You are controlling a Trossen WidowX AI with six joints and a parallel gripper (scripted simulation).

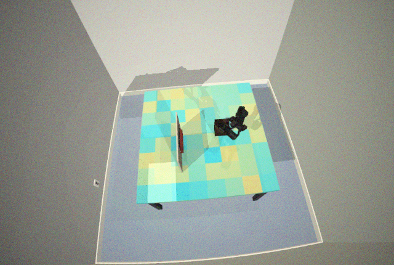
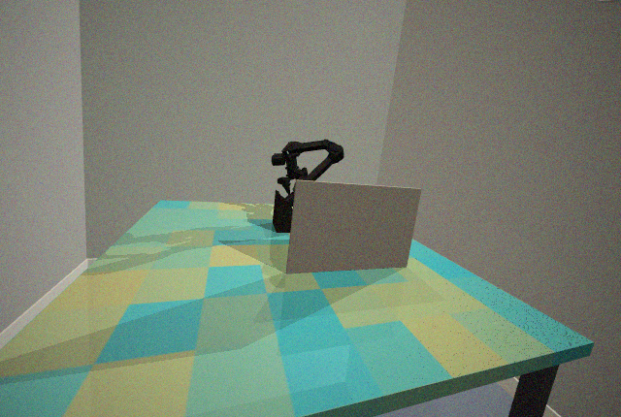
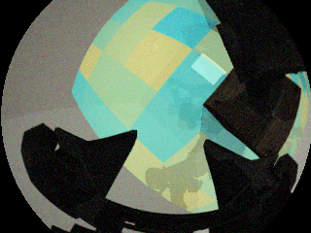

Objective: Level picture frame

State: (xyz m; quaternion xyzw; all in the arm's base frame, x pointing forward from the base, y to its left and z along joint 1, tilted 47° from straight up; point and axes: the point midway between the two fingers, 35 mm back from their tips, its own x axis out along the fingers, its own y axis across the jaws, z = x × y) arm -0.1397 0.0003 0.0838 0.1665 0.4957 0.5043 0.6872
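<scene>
Your hand (image 3: 170,149) stands wide open and released, with nothing between its fingers; the wrist view shows you only the chequered teal-and-yellow table (image 3: 150,58) through the gap, no frame and no wall panel. From the top view you find the hand (image 1: 236,134) folded down close to the arm's base (image 1: 222,126), hovering near the table (image 1: 222,172) and well apart from the upright wall panel (image 1: 178,141), which you see there edge-on as a thin pale strip. That same view is the only one giving you the picture frame (image 1: 181,141): a narrow red sliver on the panel's arm-facing side, too thin for you to judge its tilt. The exterior view looks from behind the wall panel (image 2: 350,234), so you get just its blank grey back, with the frame hidden; the arm (image 2: 310,159) rises behind its upper left corner and the hand (image 2: 283,197) points downward beside that edge, touching nothing you can make out.
</scene>
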